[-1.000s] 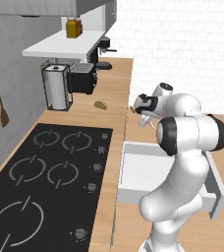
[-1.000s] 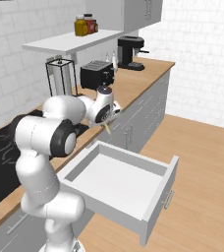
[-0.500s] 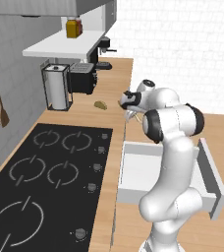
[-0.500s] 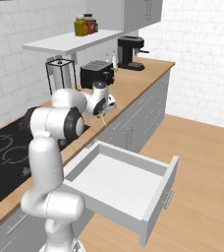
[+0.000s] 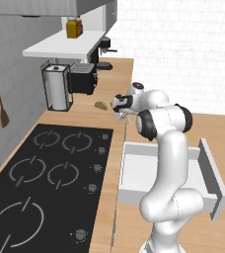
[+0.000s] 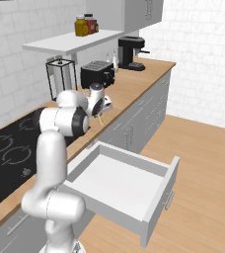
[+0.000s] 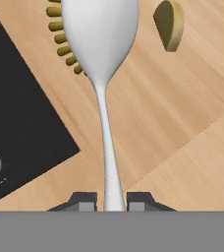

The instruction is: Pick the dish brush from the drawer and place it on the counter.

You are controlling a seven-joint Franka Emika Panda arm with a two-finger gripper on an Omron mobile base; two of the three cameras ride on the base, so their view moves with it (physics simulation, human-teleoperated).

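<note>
The wood-grain tabletop (image 5: 85, 118) runs along the wall with the black cooktop (image 5: 45, 183) set into it, and the white arm reaches out over its bare stretch beyond the cooktop's far edge. Below and beside the arm the drawer (image 6: 129, 185) stands pulled open, its white floor bare. At the end of the arm the gripper (image 5: 121, 112) hangs over the wood with its fingers (image 7: 87, 202) clenched on the thin handle of the dish brush (image 7: 101, 59); the brush points away from the hand, its white rounded head at the far end with a row of olive bristles showing along one side. Near the head, on the wood, lies a small tan-olive lump (image 7: 169, 24), apart from the brush. In the right base view the brush (image 6: 100, 118) hangs as a pale sliver under the hand, just by the tabletop's front edge.

The step in hand looks to be the set-down. To do it well, the hand should lower until the brush head and handle lie close along the wood before the fingers let go, so that it does not drop and roll. The bare wood between the cooktop corner and the lump is the place to aim for, a little inward from the front edge. How high the brush hangs above the surface is hard to judge from these views, so the descent should be slow
</note>
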